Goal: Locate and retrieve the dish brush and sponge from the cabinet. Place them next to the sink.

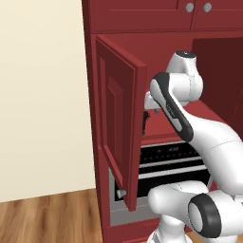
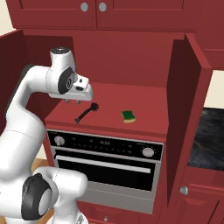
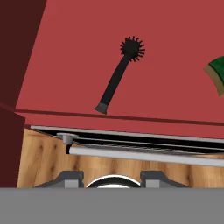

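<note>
The cabinet [image 2: 127,57] stands with both doors swung open. On its red shelf lies the black dish brush [image 2: 86,112] [image 3: 115,78], its bristle head pointing toward the back. The sponge [image 2: 128,116] [image 3: 216,74], yellow with a green top, rests to the right of the brush. My gripper [image 2: 72,102] [image 3: 111,177] hangs open over the shelf's front left edge. It sits just above and left of the brush handle, touching nothing, with nothing between its fingers. The sink is out of view.
The left door [image 1: 116,128] juts out beside my arm and the right door [image 2: 186,118] stands open on the other side. A black-and-silver oven [image 2: 105,162] with a bar handle [image 3: 144,155] sits under the shelf. Upper cupboards [image 2: 92,13] hang above.
</note>
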### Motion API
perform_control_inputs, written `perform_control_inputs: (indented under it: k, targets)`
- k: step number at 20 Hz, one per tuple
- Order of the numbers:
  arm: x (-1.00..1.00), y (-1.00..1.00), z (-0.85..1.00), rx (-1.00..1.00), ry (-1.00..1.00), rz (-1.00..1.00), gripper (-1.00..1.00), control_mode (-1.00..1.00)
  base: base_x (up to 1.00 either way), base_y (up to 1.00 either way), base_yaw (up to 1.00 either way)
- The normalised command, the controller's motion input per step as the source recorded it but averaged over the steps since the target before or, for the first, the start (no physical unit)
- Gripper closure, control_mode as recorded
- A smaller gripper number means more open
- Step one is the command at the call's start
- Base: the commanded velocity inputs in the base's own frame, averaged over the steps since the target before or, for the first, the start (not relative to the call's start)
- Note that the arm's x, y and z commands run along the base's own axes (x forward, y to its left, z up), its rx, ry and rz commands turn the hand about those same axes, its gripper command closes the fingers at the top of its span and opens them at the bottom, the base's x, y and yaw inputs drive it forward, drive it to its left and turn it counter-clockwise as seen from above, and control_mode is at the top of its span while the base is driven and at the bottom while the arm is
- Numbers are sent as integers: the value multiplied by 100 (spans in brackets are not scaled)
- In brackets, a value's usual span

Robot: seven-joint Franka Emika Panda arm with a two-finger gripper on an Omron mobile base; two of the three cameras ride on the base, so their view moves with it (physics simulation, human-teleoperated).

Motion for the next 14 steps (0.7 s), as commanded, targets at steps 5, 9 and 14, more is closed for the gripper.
perform_control_inputs:
  k: [5,9,14]
  targets:
    - [0,-5,-11,0,1,-4,-100,-100,0,0,0]
    - [3,-3,-20,0,0,0,-100,-100,0,0,0]
    - [13,6,-20,0,0,-5,-100,-100,0,0,0]
